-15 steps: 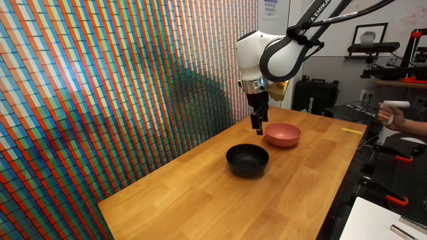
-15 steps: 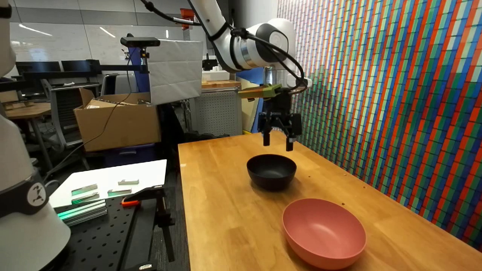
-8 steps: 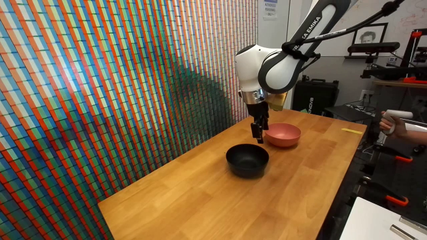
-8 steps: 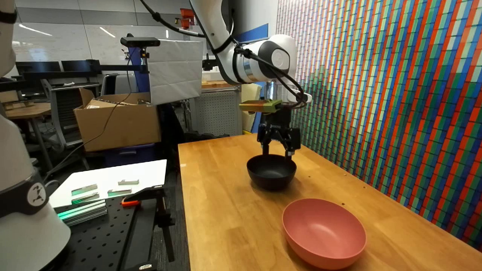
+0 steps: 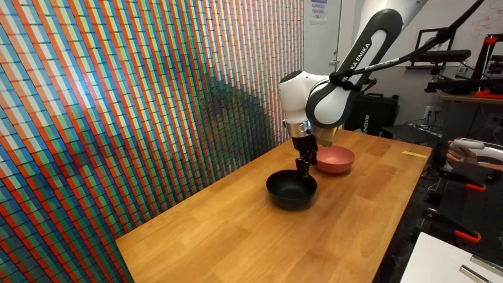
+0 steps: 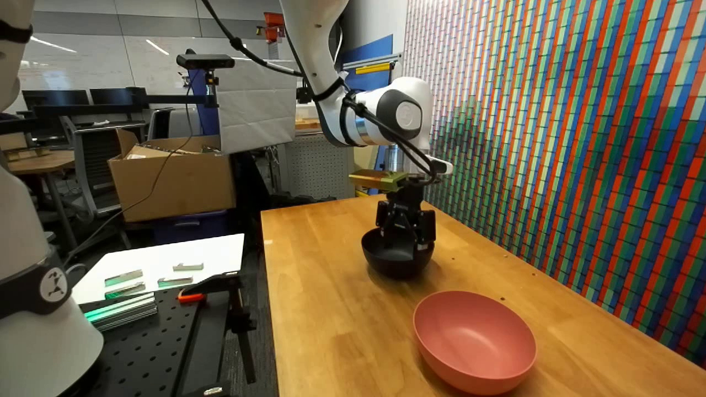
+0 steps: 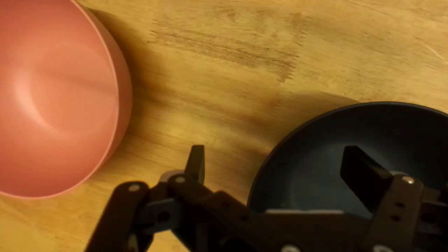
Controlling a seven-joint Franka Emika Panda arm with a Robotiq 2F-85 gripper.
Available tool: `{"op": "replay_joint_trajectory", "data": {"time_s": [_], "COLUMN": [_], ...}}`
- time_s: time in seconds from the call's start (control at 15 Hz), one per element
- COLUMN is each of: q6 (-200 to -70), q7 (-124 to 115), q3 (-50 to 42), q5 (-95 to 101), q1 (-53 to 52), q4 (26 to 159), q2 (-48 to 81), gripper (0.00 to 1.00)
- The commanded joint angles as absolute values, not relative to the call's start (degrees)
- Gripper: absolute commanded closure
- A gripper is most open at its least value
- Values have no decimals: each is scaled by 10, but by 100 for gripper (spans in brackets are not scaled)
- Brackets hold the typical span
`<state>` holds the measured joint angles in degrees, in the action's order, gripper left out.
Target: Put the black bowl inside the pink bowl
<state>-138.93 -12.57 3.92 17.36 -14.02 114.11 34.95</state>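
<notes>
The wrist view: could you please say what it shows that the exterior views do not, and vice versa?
Only the wrist view shows, close up, a jagged seam in the tabletop. Only the exterior views show the white robot arm and the multicoloured wall, in both exterior views, and a cardboard box, in an exterior view. Shared are the tabletop, the pink bowl, the black bowl and the fingers, though the wrist view crops both bowls.
</notes>
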Motion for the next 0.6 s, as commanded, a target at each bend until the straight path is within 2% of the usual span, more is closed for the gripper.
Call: {"op": "replay_joint_trajectory", "data": {"time_s": [0.0,0.13,0.2,0.27,0.33,0.53], "q6": [-1402,-1404,-1407,-1409,-1411,-1418], "q7": [-136,-137,-140,-141,-142,-143], "q3": [26,25,23,21,20,18], "q5": [163,157,158,160,160,157], "q1": [-155,-156,-158,-160,-160,-161], "q4": [1119,1117,1116,1117,1116,1117], "q2": [379,387,390,391,392,394], "gripper": [0,0,25,26,32,58]}}
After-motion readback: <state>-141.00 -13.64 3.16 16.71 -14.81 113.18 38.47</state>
